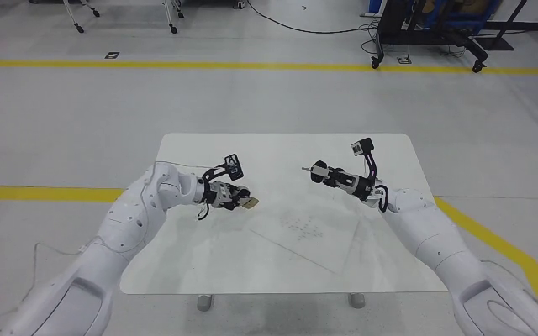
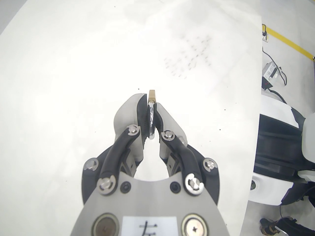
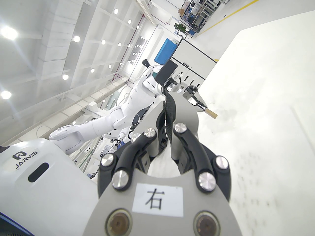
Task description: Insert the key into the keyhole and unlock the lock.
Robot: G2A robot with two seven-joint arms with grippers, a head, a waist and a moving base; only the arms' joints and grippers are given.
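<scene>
The left claw [image 2: 150, 102] is pinching the lock [image 2: 151, 95] by what looks like its silver shackle [image 2: 150, 121], with the brass body poking out past the claw's tip and hanging above the white table [image 2: 73, 62]; the right claw [image 1: 318, 172] is pressed together on the key [image 1: 307, 169], with the thin metal blade sticking out toward the lock; both things are being held in the air over the middle of the table, well apart, and the two claws are facing each other across the gap; judging by this, the picking up of both parts is looking done, while the real work is waiting; the key is not yet touching the lock, let alone sitting in the keyhole, and nothing is being turned; the keyhole itself is too small to make out, so I cannot tell whether it is facing the key; what is remaining, by my reckoning, is bringing the two together, lining the blade up with the hole, pushing it in, and twisting until the shackle is coming free.
</scene>
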